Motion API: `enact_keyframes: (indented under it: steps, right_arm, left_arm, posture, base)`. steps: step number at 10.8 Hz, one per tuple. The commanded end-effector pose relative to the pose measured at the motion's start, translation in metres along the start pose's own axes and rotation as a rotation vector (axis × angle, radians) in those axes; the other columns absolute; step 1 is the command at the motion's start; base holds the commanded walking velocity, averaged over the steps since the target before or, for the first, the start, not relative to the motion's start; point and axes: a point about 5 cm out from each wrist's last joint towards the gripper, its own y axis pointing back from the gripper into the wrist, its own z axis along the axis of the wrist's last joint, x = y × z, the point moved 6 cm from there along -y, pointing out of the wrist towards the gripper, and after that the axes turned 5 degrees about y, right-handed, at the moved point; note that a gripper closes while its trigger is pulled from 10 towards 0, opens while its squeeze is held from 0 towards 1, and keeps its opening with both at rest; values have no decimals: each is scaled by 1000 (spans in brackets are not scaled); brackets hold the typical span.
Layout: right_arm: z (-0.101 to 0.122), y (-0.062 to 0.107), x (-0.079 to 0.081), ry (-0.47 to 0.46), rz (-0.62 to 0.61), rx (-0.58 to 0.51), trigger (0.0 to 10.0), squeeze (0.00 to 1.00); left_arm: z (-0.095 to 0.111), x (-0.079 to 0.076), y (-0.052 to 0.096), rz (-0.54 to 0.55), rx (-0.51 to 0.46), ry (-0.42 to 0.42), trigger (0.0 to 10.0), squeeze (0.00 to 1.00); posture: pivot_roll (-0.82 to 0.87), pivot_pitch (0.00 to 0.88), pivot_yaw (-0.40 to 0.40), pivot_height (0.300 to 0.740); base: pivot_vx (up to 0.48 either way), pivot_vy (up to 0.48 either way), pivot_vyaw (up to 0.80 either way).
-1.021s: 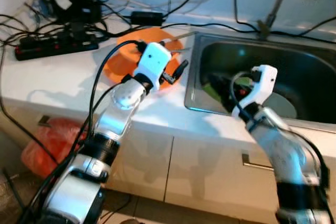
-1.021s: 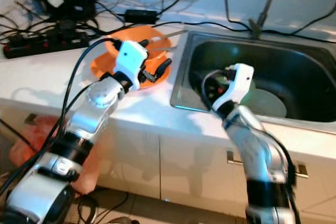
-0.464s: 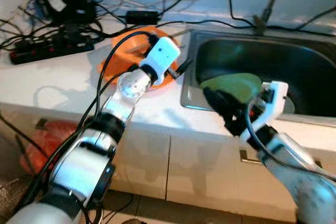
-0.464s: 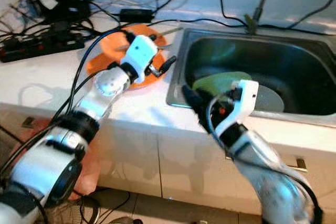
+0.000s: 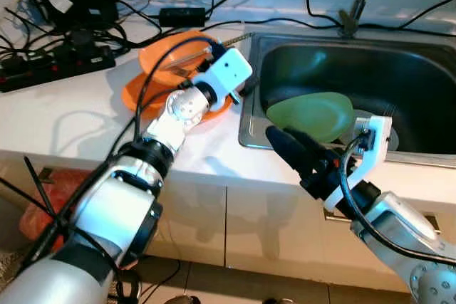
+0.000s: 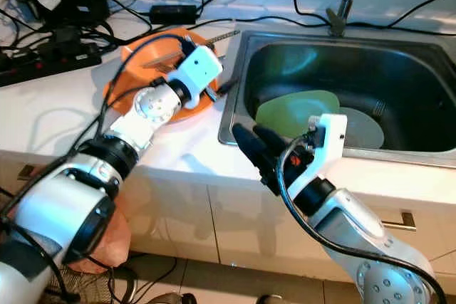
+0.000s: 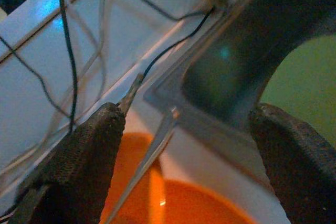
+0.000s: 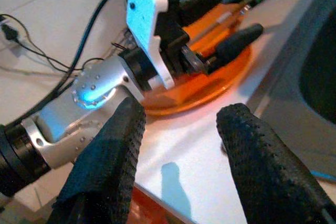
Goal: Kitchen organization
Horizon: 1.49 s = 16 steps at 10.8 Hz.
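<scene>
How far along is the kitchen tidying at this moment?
Nothing looks finished. Both grippers are open and hold nothing: the left gripper hovers over the orange plastic plates on the white counter, the right gripper at the counter's front edge. The green plate lies in the steel sink.

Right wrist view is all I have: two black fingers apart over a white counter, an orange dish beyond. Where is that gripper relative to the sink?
Observer: The right gripper hangs empty at the counter's front edge, just outside the sink.
Operator: Anything inside the sink?
Observer: A green plate lies in it, overlapping a grey plate.
Operator: And the left gripper?
Observer: The left gripper is open over the orange dish, near the sink's corner.
</scene>
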Motion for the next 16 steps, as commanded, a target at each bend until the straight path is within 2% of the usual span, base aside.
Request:
enact_keyframes:
  steps: [1,3,4,5,6,11,16]
  right_arm:
    - [1,2,8,3,16,3,10000,0]
    - [-2,4,10,-8,5,12,10000,0]
    - [-2,5,8,-12,-5,12,10000,0]
    - [-1,5,7,-14,-13,12,10000,0]
    - [-1,6,8,-18,-18,9,10000,0]
    - [0,4,4,-19,-37,6,10000,0]
    - [1,2,1,-15,-51,5,10000,0]
  left_arm:
    - [2,11,0,27,10,-64,10000,0]
    - [0,19,0,50,34,-95,10000,0]
    - [-1,19,0,50,47,-97,2941,0]
    - [-2,18,-1,50,54,-102,2941,0]
    - [0,16,-2,34,50,-111,0,0]
    - [-1,14,-3,25,55,-114,0,0]
    - [1,24,-2,66,57,-133,0,0]
  posture:
    - [-158,182,47,740]
    - [-164,194,49,740]
    - [-165,195,53,740]
    - [-165,195,53,740]
    - [-167,196,53,740]
    - [-167,186,57,740]
    - [-166,184,51,740]
  base:
    - [0,0,0]
    - [0,0,0]
    - [0,0,0]
    - [0,0,0]
    - [0,0,0]
    - [0,0,0]
    - [0,0,0]
